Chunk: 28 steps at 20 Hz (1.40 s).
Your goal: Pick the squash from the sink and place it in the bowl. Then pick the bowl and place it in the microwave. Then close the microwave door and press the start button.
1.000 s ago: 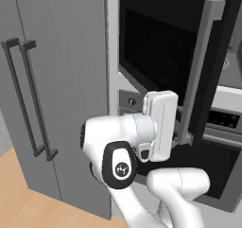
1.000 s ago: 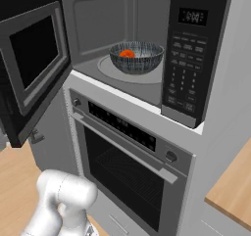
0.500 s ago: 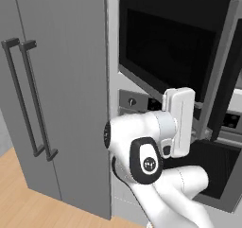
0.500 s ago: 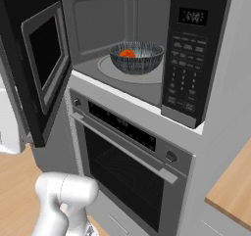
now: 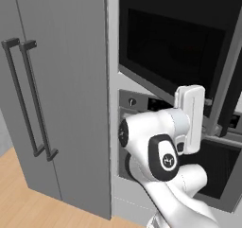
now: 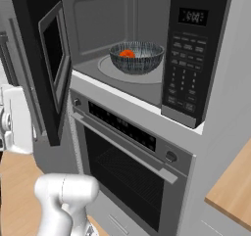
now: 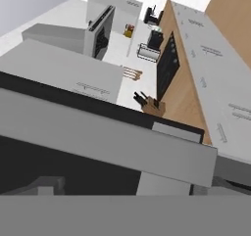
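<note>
The microwave (image 6: pixel 122 14) stands open. On its turntable sits the ribbed dark bowl (image 6: pixel 136 57) with the small orange-red squash (image 6: pixel 127 54) inside it. The microwave door (image 6: pixel 49 59) hangs about half shut at the cavity's left. My gripper (image 5: pixel 190 111) is up against the door's outer face (image 5: pixel 175 47), near its lower free edge, and its white hand (image 6: pixel 14 120) shows behind the door. Its jaws stand open with nothing held; the fingers are hidden by the hand. In the hand view the door (image 7: pixel 98 142) lies close ahead. The sink is out of view.
The microwave's control panel (image 6: pixel 191 54) with its buttons is right of the cavity. A wall oven (image 6: pixel 127 166) sits below. A tall grey cabinet with two dark handles (image 5: pixel 28 99) stands left of the door. A wooden counter corner (image 6: pixel 235 191) is at the right.
The door has swung further towards shut, and my hand has moved along with it against its outer face. The bowl and squash have stayed put.
</note>
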### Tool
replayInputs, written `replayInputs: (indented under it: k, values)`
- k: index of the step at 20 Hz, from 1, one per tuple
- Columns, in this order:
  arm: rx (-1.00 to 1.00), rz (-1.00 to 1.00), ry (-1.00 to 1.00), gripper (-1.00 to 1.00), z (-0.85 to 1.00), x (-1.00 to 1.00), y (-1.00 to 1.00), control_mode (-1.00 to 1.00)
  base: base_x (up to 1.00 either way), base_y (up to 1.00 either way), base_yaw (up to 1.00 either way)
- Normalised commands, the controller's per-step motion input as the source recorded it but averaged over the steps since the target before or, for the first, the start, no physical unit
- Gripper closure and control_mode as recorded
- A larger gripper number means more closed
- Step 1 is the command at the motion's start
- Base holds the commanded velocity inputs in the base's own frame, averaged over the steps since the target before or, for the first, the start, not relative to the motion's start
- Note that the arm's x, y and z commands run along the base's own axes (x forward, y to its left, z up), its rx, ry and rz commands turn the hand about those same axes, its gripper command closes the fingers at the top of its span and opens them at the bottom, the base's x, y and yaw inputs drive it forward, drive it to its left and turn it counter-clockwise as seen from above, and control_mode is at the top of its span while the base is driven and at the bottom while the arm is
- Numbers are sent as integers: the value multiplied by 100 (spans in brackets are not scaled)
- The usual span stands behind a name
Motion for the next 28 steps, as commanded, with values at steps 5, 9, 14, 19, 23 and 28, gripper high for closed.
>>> replayInputs:
  k: [5, 9, 14, 19, 23, 28]
  values:
    - [6, 8, 19, -100, 29, 81, -11, -100, 0, 0, 0]
    - [11, 12, 6, -100, 1, 100, 9, -100, 0, 0, 0]
    - [9, 11, 9, -100, 22, 100, 27, -100, 0, 0, 0]
    - [14, 11, 19, -100, 13, 100, -8, -100, 0, 0, 0]
    - [21, 8, 21, -100, 0, 100, -38, -100, 0, 0, 0]
    - [22, 6, 26, -100, 0, 100, -53, -100, 0, 0, 0]
